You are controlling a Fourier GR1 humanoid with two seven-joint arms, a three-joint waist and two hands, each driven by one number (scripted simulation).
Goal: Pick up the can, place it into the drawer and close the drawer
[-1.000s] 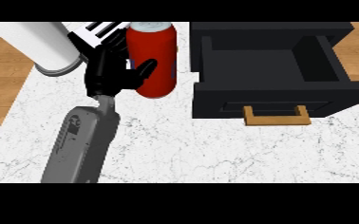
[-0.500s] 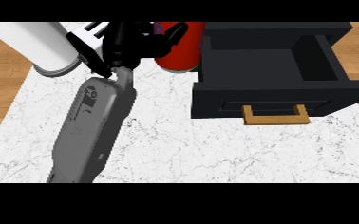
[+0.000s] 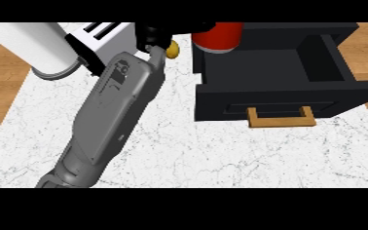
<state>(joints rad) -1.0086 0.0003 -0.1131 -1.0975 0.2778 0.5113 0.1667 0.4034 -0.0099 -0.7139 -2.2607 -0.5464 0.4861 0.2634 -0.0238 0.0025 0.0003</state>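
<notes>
- The red can (image 3: 217, 36) shows at about 12 o'clock in the view, cut off by the top edge; only its lower part and rounded bottom can be seen.
- It hangs over the rear left corner of the open drawer (image 3: 273, 73), at the drawer's 11 o'clock, overlapping the left wall.
- The left hand (image 3: 159, 33) is just at the can's 9 o'clock, black and partly out of view at the top; its fingers reach toward the can's side and appear curled on it, though most of the grip is hidden.
- The grey left forearm (image 3: 111, 107) runs from the lower edge at 7 o'clock up to that hand.
- The drawer is dark, pulled out, with a wooden handle (image 3: 281, 118) on its front at 6 o'clock of the drawer box.
- A small yellow thing (image 3: 173, 50) peeks out just below the hand, at the can's 8 o'clock; what it is I cannot tell.
- A white toaster (image 3: 101, 41) sits at 9 o'clock of the hand, partly behind the forearm.
- A white roll (image 3: 37, 46) stands at the toaster's 9 o'clock.
- All rest on a white marbled counter (image 3: 215, 151).
</notes>
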